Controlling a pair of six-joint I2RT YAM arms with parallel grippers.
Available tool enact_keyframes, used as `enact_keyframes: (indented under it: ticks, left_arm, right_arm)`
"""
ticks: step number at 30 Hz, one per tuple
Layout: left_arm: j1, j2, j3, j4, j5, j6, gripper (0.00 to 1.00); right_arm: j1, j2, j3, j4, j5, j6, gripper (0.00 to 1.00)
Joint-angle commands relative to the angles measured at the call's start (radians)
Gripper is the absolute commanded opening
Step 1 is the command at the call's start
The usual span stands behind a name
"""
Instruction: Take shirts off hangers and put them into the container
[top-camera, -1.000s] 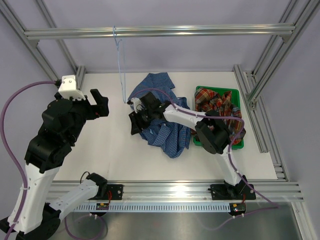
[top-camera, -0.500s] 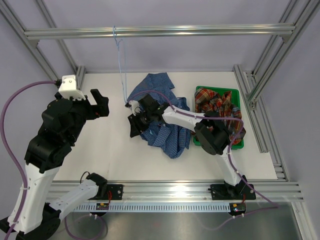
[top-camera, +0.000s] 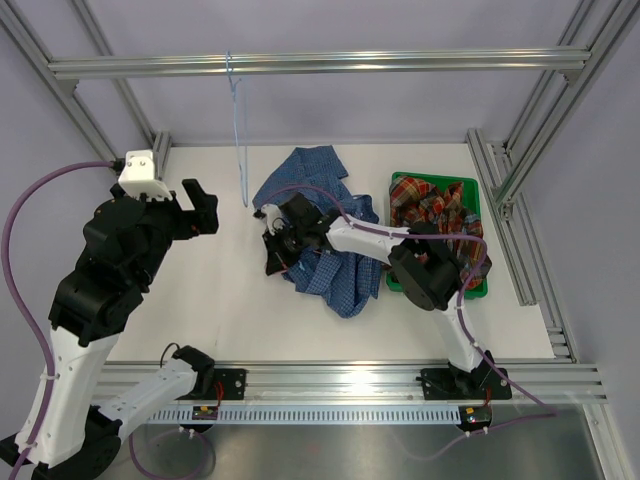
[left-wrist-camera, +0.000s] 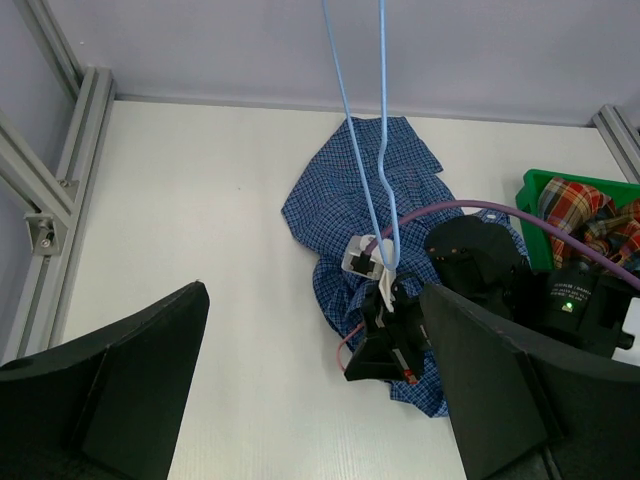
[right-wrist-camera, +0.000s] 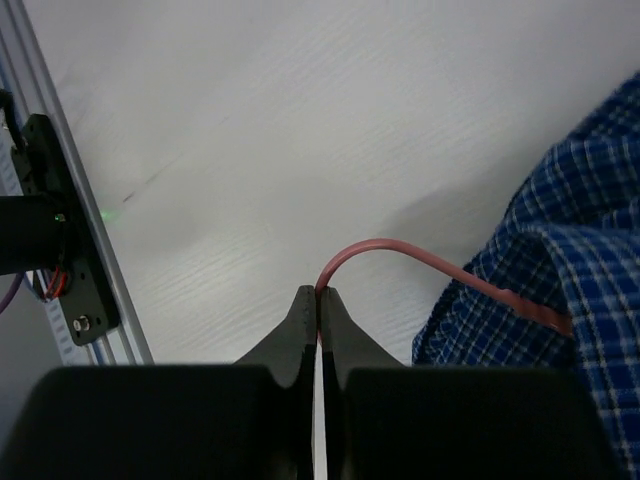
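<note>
Green tray (top-camera: 450, 179) holds plaid shirt (top-camera: 430, 205); right hand (right-wrist-camera: 318, 296) pinches pink hanger (right-wrist-camera: 380, 241), left hand (top-camera: 201, 207) spread empty

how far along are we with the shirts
Done: the plaid shirt lies in the green tray, and the light blue hanger hangs bare from the rail. In hand: the right end effector is shut on the pink hanger, whose wire runs under the blue shirt. To do: free that shirt and tray it. The left end effector is open.
</note>
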Motion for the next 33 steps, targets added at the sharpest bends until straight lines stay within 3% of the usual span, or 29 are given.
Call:
enact_keyframes:
  ticks: [1,6,11,18,26,33]
  left_arm:
    - [-0.003,-0.006,0.017,0.032,0.053,0.037,0.93]
    - [-0.003,-0.049,-0.005,0.102,0.218,0.077,0.92]
    - [-0.002,-0.061,0.016,0.127,0.331,0.076,0.9]
    - [-0.003,-0.035,-0.015,0.159,0.626,0.138,0.88]
    - [-0.003,-0.012,-0.04,0.222,0.769,0.123,0.87]
    - [-0.002,0.017,-0.032,0.263,0.849,0.114,0.88]
  right_arm:
    - [0.009,-0.152,-0.127,0.08,0.066,0.019,0.0]
    - [0.01,-0.446,-0.339,0.146,0.176,0.085,0.0]
    - [0.017,-0.694,-0.349,0.094,0.156,0.146,0.0]
    - [0.029,-0.83,-0.092,-0.151,0.202,0.159,0.0]
    - [-0.003,-0.786,0.332,-0.404,0.248,0.134,0.0]
    - [-0.022,-0.705,0.582,-0.534,0.204,0.14,0.0]
